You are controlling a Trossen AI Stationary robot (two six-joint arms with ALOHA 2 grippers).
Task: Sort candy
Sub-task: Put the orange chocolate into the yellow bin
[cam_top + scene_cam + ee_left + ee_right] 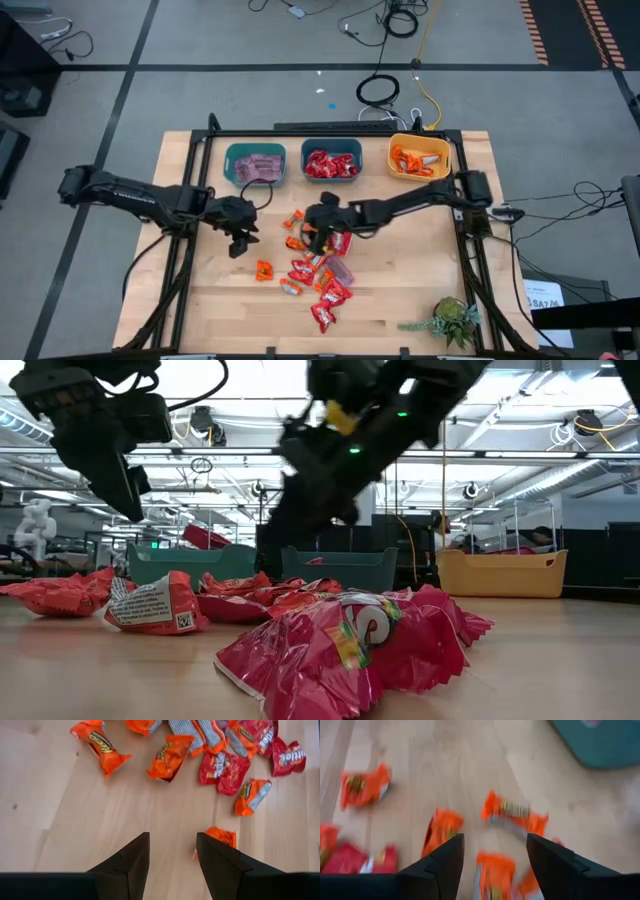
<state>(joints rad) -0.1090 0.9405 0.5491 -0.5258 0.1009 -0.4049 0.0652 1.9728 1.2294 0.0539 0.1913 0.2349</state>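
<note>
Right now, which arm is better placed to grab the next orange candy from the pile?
Probably right. The right gripper hangs open over the pile's top edge, with orange candy between its fingers in its wrist view. The left gripper, also open, sits off the pile's left side above bare table.

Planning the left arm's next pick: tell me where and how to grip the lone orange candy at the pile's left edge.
Take the orange candy across its middle, coming straight down from above with the open left hand beside it. It lies flat on the table with bare wood on both sides, so the fingers can probably straddle it; its thin edges offer little to a sideways approach.
</note>
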